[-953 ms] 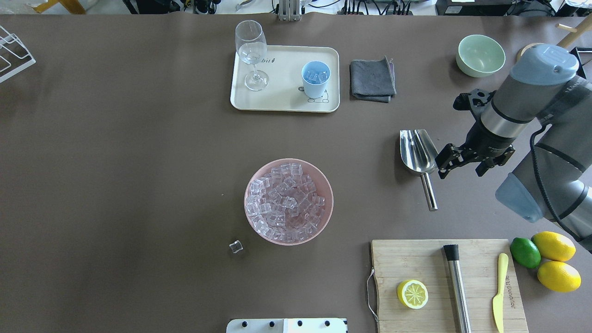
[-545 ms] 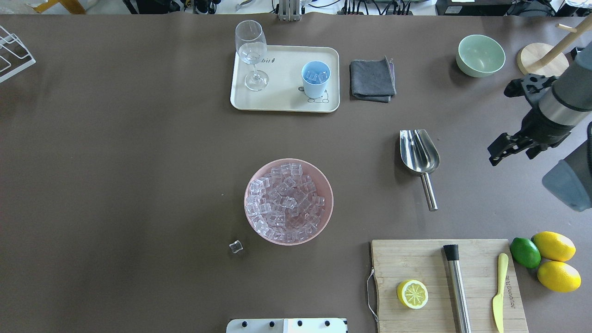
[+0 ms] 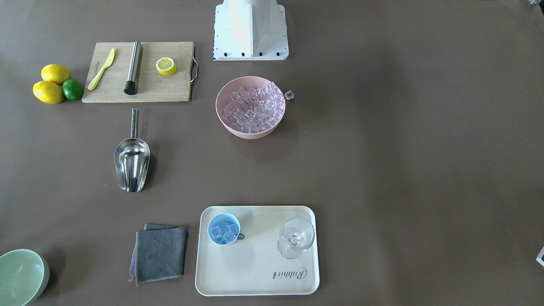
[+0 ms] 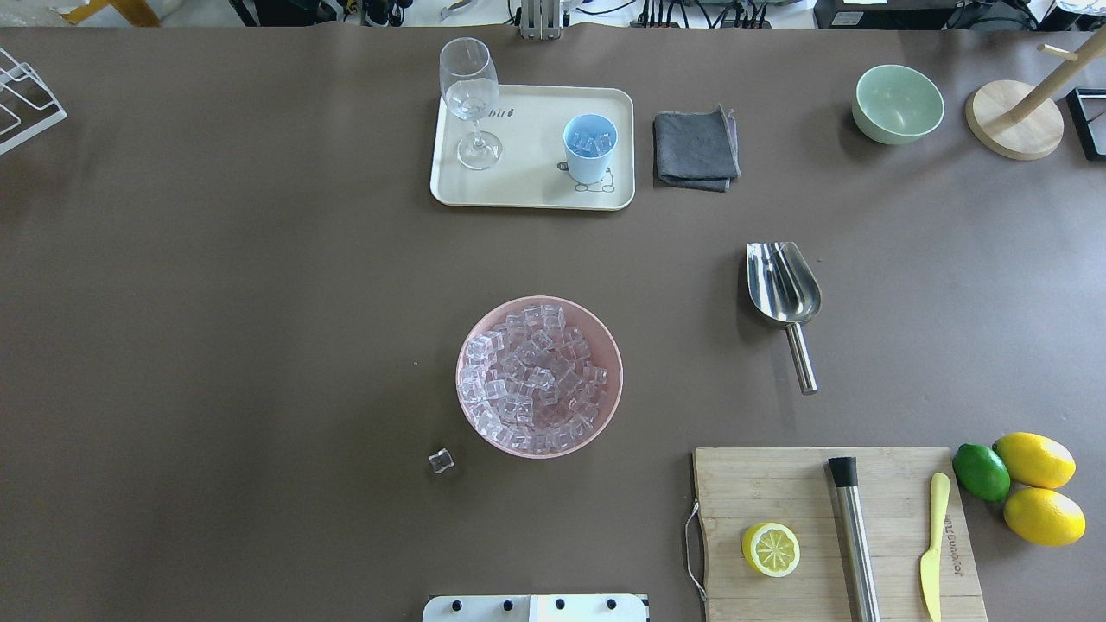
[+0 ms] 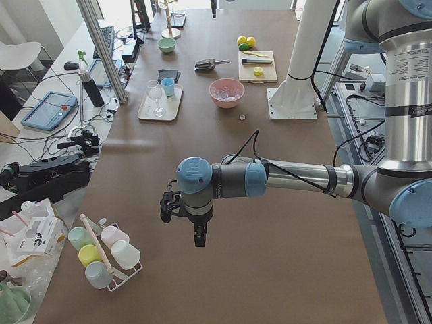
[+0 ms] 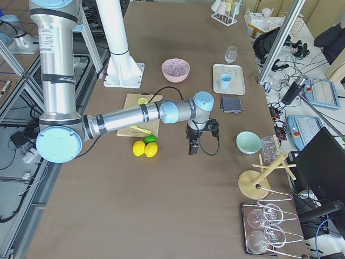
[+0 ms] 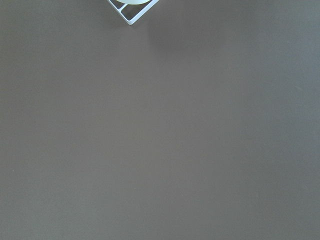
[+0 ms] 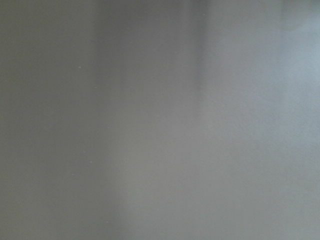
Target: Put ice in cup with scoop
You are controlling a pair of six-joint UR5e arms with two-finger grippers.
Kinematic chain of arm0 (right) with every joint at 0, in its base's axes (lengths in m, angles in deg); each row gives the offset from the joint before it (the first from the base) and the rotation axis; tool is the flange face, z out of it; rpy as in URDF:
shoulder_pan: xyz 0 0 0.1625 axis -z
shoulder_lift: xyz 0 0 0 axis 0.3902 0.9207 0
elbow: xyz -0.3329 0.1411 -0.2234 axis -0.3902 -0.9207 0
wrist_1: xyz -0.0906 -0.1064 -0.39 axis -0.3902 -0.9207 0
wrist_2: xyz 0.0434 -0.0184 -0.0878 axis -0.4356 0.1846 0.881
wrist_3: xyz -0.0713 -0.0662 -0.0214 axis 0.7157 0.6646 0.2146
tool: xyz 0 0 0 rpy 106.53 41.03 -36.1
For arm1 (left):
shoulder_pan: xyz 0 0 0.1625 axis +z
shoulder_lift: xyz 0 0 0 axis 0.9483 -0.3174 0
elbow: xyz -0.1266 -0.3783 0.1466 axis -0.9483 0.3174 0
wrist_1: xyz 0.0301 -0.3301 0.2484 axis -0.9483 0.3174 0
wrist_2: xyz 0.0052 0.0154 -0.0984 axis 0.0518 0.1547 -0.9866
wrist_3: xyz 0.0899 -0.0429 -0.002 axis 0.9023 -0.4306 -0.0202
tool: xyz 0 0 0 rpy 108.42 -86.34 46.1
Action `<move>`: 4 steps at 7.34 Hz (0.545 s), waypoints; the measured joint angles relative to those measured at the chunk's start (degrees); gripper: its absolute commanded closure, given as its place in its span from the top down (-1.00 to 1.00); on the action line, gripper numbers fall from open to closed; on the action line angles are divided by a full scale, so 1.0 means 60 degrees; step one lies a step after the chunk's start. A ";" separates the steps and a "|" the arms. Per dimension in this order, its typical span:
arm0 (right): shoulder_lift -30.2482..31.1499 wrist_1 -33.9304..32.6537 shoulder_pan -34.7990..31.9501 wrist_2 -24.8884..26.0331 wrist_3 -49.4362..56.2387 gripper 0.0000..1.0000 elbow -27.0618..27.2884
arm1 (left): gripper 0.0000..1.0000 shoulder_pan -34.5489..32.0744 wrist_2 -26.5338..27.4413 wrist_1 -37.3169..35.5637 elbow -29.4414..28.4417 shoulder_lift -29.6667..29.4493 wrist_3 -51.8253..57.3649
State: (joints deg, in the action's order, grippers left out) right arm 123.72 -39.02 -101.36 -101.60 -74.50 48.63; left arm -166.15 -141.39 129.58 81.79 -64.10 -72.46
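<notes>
The steel scoop (image 4: 782, 281) lies empty on the table right of centre, handle toward me; it also shows in the front view (image 3: 131, 163). The light blue cup (image 4: 590, 147) stands on the cream tray (image 4: 527, 194) and holds a few ice cubes (image 3: 223, 231). A pink bowl (image 4: 605, 406) is heaped with ice (image 4: 536, 376); one loose cube (image 4: 441, 460) lies beside it. My left gripper (image 5: 200, 237) shows only in the left side view, far from these things. My right gripper (image 6: 192, 148) shows in the right side view, near the lemons, and at the top edge of the left side view. I cannot tell whether either is open or shut.
A wine glass (image 4: 471, 95) stands on the tray. A grey cloth (image 4: 696, 149), a pale green bowl (image 4: 899, 104) and a wooden stand (image 4: 1013, 125) are at the back right. A cutting board (image 4: 778, 484) with half a lemon, steel cylinder and knife is front right, next to lemons (image 4: 1037, 484).
My right arm has pulled away from the scoop to the right and left the overhead view. The scoop, bowl and cup have not moved.
</notes>
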 measured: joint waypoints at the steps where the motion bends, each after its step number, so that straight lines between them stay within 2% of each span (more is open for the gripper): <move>1: 0.0143 0.0008 -0.0633 -0.0009 0.0450 1.00 -0.0320 | 0.97 0.0000 0.0000 -0.0004 0.0000 0.0000 0.0000; 4: 0.0619 -0.0007 -0.1618 -0.0104 0.1040 1.00 -0.0632 | 0.97 0.0001 0.0000 0.0006 -0.0011 0.0000 0.0000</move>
State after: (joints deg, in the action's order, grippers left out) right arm 127.44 -39.06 -111.07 -102.22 -68.25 44.84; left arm -166.15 -141.39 129.61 81.72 -64.10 -72.46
